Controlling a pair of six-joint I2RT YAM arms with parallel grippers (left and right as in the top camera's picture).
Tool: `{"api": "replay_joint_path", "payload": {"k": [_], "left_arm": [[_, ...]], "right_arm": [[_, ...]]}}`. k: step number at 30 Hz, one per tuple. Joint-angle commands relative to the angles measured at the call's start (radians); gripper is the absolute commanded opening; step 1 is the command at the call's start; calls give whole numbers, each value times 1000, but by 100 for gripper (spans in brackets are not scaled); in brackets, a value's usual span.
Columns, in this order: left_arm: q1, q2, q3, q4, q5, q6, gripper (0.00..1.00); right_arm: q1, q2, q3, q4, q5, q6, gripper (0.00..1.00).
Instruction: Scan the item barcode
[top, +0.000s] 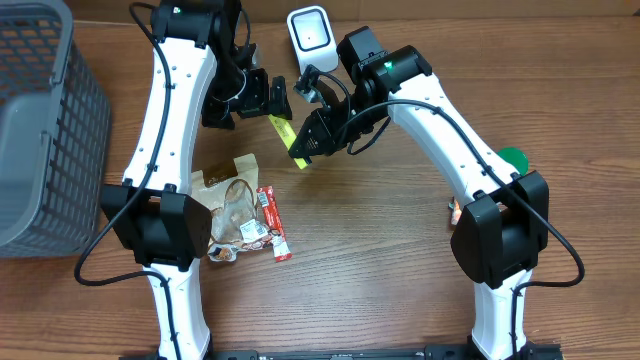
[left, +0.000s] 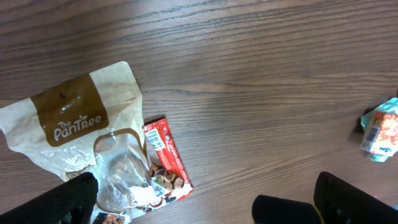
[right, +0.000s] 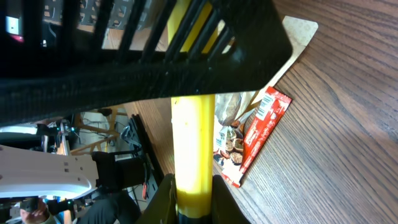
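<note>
Two arms over counter (top: 380, 270) | grey basket (top: 60, 120) at left edge | white scanner (top: 310, 32) at far edge | left jaws spread, empty | right jaws pinching yellow stick pack (top: 283, 131) near scanner | likely light, slim, bendy: grip one end, barcode clear

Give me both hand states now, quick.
Left hand: open.
Right hand: closed, holding the yellow bar.
</note>
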Motion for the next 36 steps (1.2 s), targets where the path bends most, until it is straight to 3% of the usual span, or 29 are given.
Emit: {"api": "replay_joint_path", "payload": {"k": [1,17,23,32,36], "left_arm": [[6,-8,-14,-22,-99,-4,99],[6,-8,-19,-9,-113,-26,100],[58,-8,-18,191,-135,-98,100],[252,-8,-18,548,134,-218,100],[314,-8,-18,620,148,-243,100]], "right_arm": [[-23,-13,22,15,-23,-3,5],[-23,-13,22,23,-21,14,5],[-24,-13,22,103,-21,116,4],[-91,-12,66,145,-19,247,3],[-130,-12,171,147,-19,320,3]]}}
